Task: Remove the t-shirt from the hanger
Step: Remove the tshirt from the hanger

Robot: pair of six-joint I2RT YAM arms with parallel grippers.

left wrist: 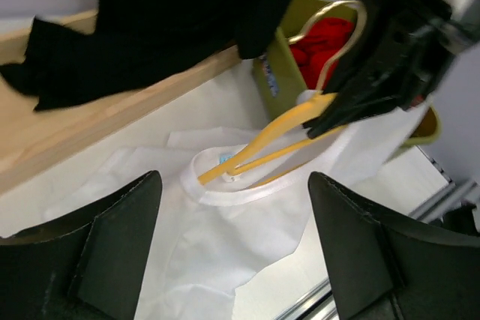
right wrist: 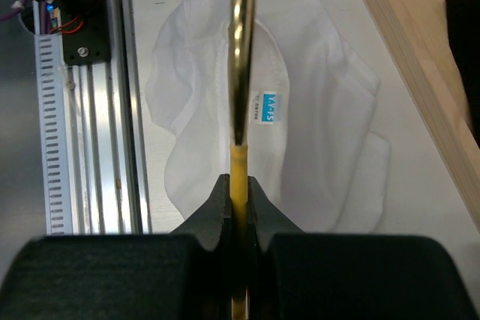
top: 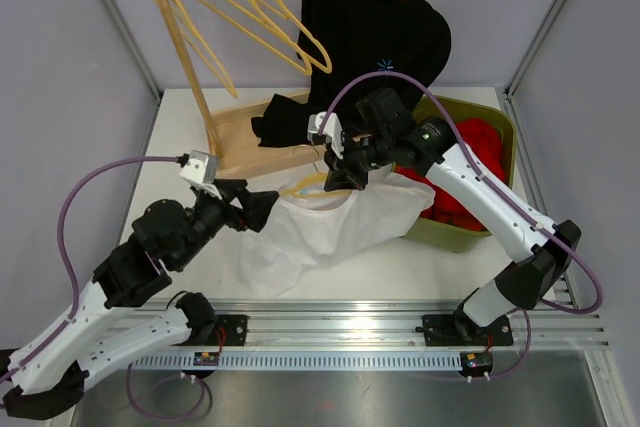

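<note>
A white t-shirt (top: 320, 227) lies crumpled on the table, its collar still round a yellow hanger (top: 310, 183). My right gripper (top: 345, 175) is shut on the hanger's neck (right wrist: 238, 177) and holds it tilted above the shirt; the metal hook (right wrist: 241, 50) points toward the wrist camera. My left gripper (top: 268, 209) is open and empty, just left of the shirt, its jaws wide on either side of the collar (left wrist: 247, 192) in the left wrist view. The hanger (left wrist: 277, 136) pokes out of the collar there.
A wooden rack (top: 200, 57) with empty yellow hangers (top: 255, 7) and a black shirt (top: 375, 27) on a hanger stands at the back. A green bin (top: 495, 137) with red cloth (top: 470, 162) is right of the shirt. A metal rail (top: 350, 322) runs along the near edge.
</note>
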